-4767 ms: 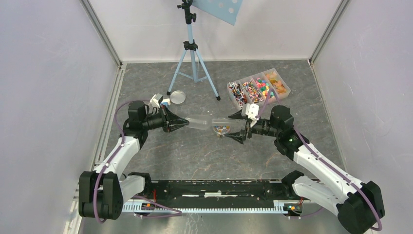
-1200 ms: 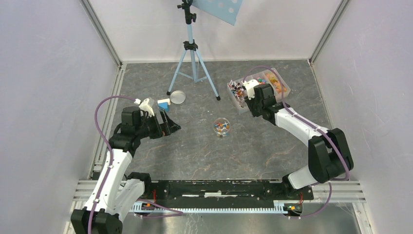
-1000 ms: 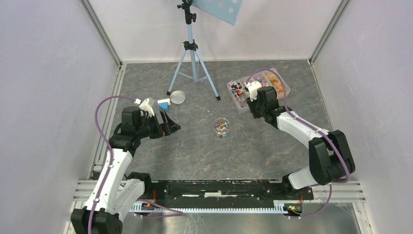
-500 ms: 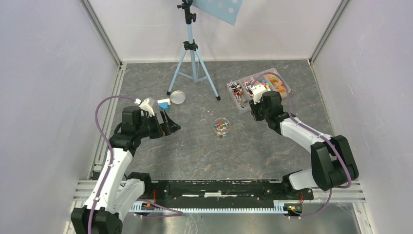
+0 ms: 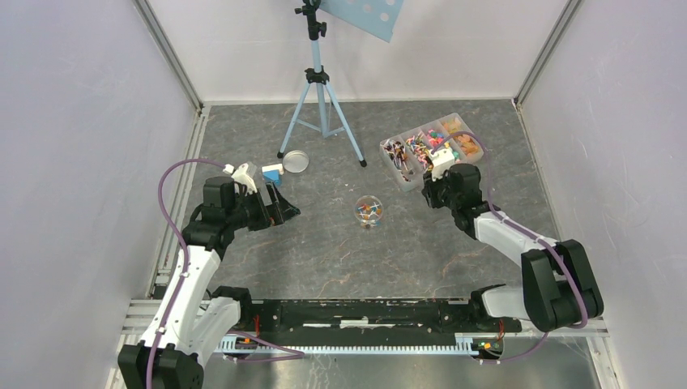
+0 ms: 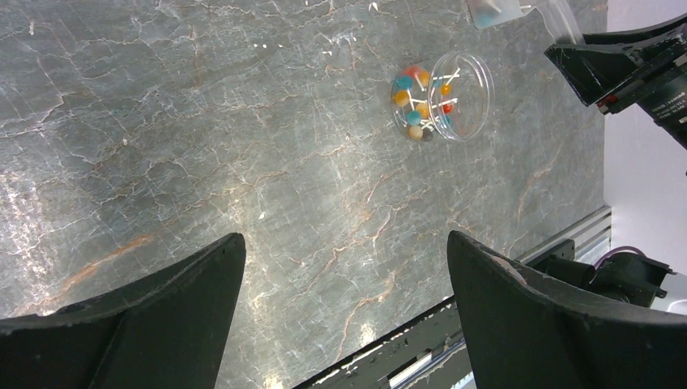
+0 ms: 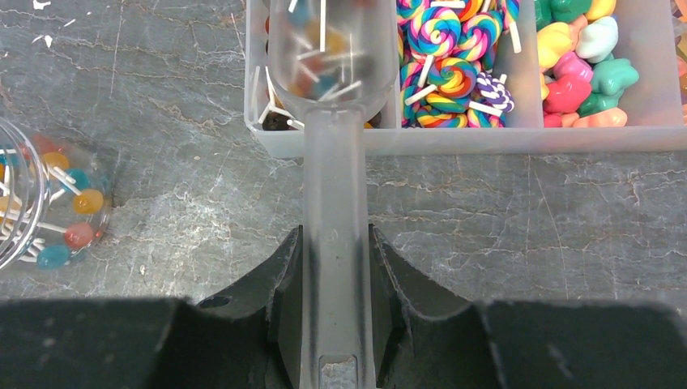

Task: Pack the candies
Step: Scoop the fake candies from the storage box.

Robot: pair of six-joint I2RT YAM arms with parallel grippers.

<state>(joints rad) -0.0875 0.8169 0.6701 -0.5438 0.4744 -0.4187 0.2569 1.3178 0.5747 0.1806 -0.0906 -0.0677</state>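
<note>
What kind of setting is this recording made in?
Probably a lab robot cell: plain pale walls held in aluminium rails, and a light-blue tripod standing on the grey marbled tabletop.

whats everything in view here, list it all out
candies: many, multicoloured, in tray and jar
tray: one, clear, far right of table
jar: one, clear, mid-table
scoop: one, clear, bowl over tray
lid: one, silver, far left
block: one, blue-white, beside lid
tripod: one, light blue, at back
table: one, grey marble
left gripper: black, open, empty
right gripper: black, shut on scoop handle
</note>
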